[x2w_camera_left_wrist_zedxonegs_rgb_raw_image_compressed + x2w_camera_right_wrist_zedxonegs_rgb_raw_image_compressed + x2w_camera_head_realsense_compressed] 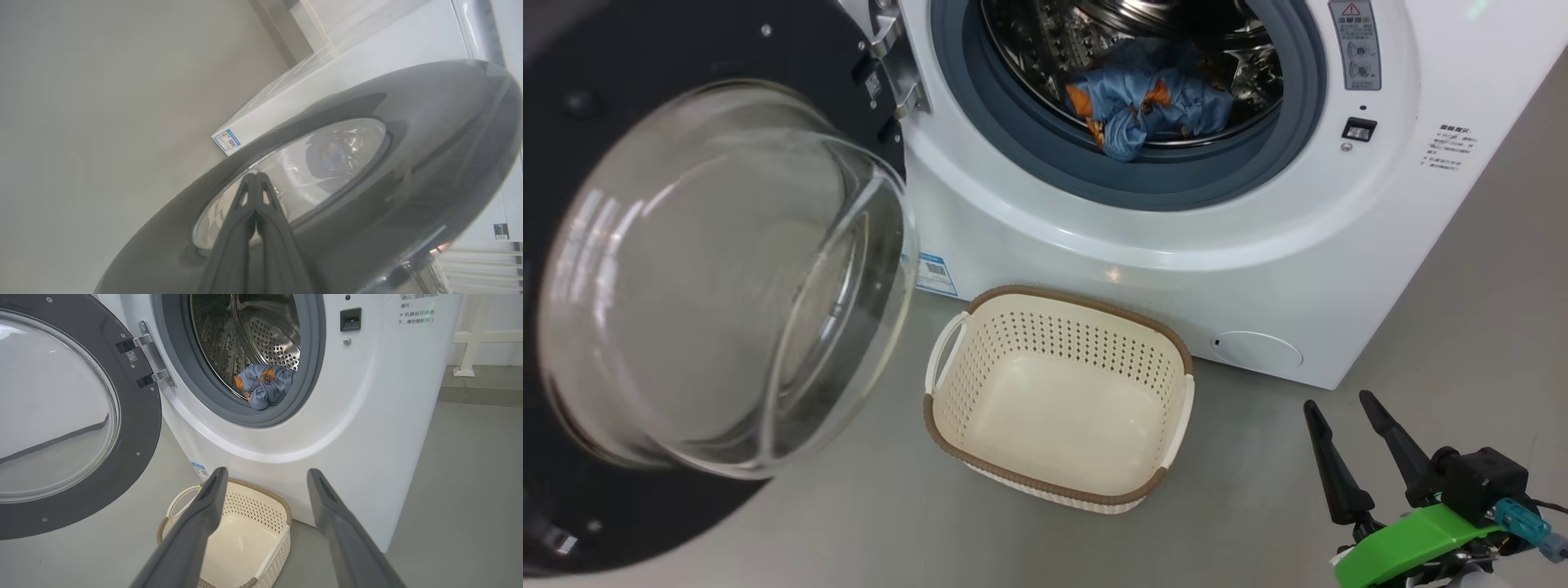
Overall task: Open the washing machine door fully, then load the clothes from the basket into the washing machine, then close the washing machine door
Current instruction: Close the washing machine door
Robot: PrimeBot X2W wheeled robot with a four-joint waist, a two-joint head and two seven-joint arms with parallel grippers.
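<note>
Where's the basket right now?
In the head view the basket sits on the floor at lower centre, in front of the washing machine, with the open washing machine door to its left.

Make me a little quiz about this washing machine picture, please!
1. True or false: the basket has clothes in it.
2. Where are the blue clothes? A) on the floor B) in the steel drum C) hanging on the door
3. Fill in: the washing machine door is ____ (open or shut).
Key: 1 false; 2 B; 3 open.
</note>
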